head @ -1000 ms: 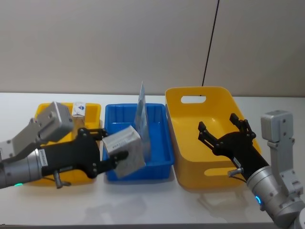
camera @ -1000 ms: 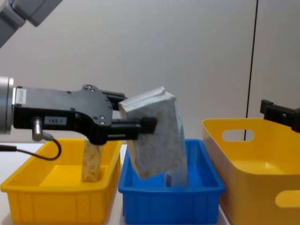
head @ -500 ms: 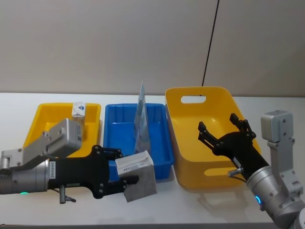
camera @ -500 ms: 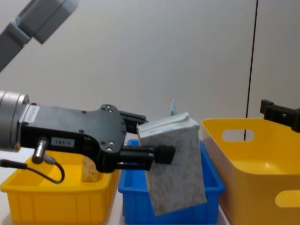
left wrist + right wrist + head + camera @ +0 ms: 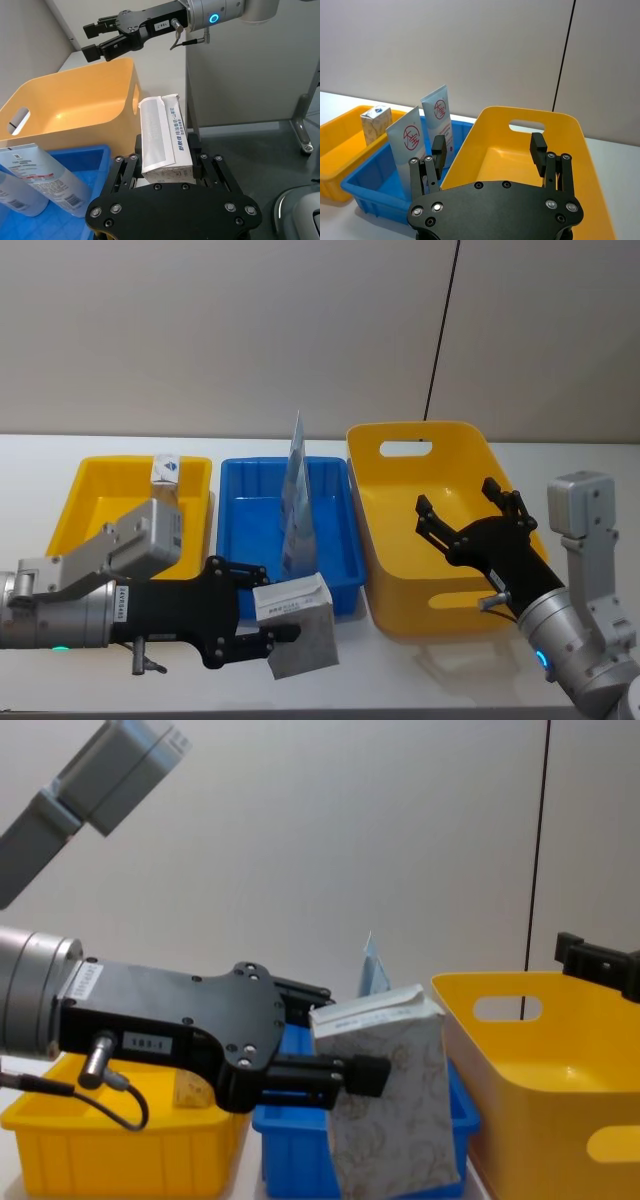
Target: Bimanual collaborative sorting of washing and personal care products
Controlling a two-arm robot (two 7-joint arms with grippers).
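My left gripper (image 5: pixel 268 624) is shut on a beige speckled pack with a white top (image 5: pixel 298 624), held tilted over the table in front of the blue bin (image 5: pixel 245 502). The left wrist view shows this pack (image 5: pixel 162 145) clamped between the jaws, and the chest view shows the same pack (image 5: pixel 390 1105) in front of the blue bin. Two light-blue pouches (image 5: pixel 295 495) stand in the blue bin. Another small pack (image 5: pixel 165 473) stands in the left yellow bin (image 5: pixel 100 495). My right gripper (image 5: pixel 470 518) hangs open and empty over the large yellow bin (image 5: pixel 400 485).
The three bins stand side by side on the white table (image 5: pixel 400 670), close to a grey wall. A dark seam (image 5: pixel 440 330) runs down the wall behind the large bin. Bare table lies in front of the bins.
My left gripper has carried the pack from above the blue bin down and toward me, in front of the bin. The right arm has not moved.
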